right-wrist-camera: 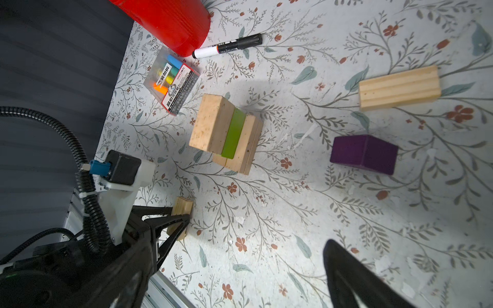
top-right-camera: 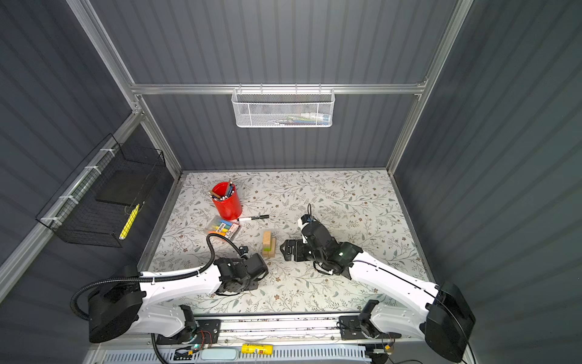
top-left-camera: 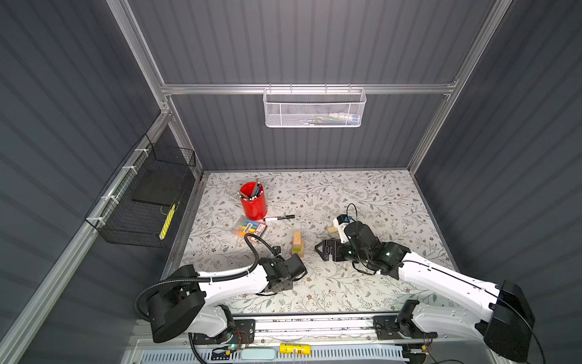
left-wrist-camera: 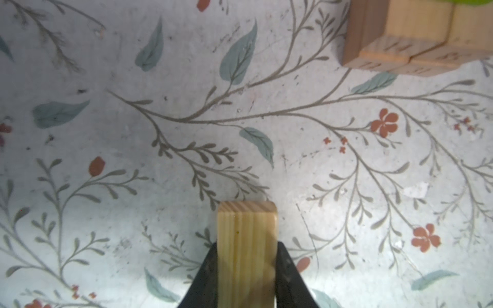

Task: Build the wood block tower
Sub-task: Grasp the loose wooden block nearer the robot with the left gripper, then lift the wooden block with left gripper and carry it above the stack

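Near the front of the table (top-left-camera: 378,195), left of centre, the left gripper (right-wrist-camera: 180,217) is pinched across the sides of a grooved pale block (left-wrist-camera: 246,229). The block sits low; whether it is off the surface cannot be told. The tower (top-left-camera: 297,242) stands just beyond it and slightly right, mid-table. It has pale bricks at the base, a lime-green layer (right-wrist-camera: 234,133) and one pale brick on top. The right gripper (top-left-camera: 319,250) hangs just right of the tower, jaws spread wide and holding nothing. A purple block (right-wrist-camera: 364,153) and a second grooved block (right-wrist-camera: 398,88) lie loose further right, apart from the tower.

Step in hand, as judged: carry the held block onto the tower.

1. Lift vertically until the block's underside clears the top brick. Only then move sideways.
2. Rotate the wrist so the block's edges run square to the top brick.
3. Lower slowly and centre it over the stack.
4. Release only on flat contact, then withdraw straight up.

Caution: the stack is narrow, and a sideways nudge from either gripper could shear its layers.
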You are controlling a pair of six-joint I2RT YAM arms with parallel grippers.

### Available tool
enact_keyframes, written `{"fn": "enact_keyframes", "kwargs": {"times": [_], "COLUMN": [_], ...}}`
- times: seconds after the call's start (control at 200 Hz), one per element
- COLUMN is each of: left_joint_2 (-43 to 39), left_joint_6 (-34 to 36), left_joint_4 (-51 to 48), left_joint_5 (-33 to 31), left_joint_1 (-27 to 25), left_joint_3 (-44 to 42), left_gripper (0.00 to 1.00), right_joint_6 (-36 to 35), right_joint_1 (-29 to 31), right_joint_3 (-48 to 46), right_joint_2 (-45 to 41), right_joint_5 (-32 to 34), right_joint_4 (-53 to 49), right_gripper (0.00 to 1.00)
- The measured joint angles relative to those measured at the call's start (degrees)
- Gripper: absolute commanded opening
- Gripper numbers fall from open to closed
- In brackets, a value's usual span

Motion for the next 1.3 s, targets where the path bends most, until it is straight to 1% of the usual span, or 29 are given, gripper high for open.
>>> {"fn": "enact_keyframes", "kwargs": {"times": [0.145,0.385,0.54,0.64,0.78,0.956,1.131,1.296], "left_joint_2": [-1.8,-3.0,1.2,5.1,9.7,14.6,17.9,19.4], "left_joint_6": [0.1,1.6,3.4,4.3,5.4,7.0,8.1,9.6], "left_joint_4": [-5.6,-15.9,-22.7,-24.6,-25.1,-24.2,-23.5,-21.9], "left_joint_5": [-0.3,-1.6,-3.6,-4.0,-3.3,-1.6,-0.6,0.5], "left_joint_1": [0.0,0.0,0.2,0.9,3.3,7.0,8.7,9.5], "left_joint_3": [4.8,19.7,32.1,37.3,39.9,42.2,44.0,44.1], "left_gripper": [0.14,0.11,0.09,0.07,0.05,0.04,0.04,0.05], "right_joint_6": [0.1,1.1,3.2,4.5,5.7,6.1,6.3,6.3], "right_joint_1": [-1.5,-5.5,-7.9,-9.6,-11.1,-11.7,-11.8,-12.0], "right_joint_3": [0.7,2.9,2.9,2.9,2.9,2.9,3.5,3.7], "right_joint_2": [-0.3,-0.4,-0.4,-0.4,-0.3,0.7,1.9,2.3], "right_joint_5": [0.4,0.7,1.7,1.7,1.3,-0.9,-2.0,-2.4], "right_joint_4": [-2.3,-7.5,-11.1,-12.7,-13.3,-12.5,-12.0,-11.5], "right_gripper": [0.99,0.99,0.99,0.99,0.99,0.99,0.99,0.99]}}
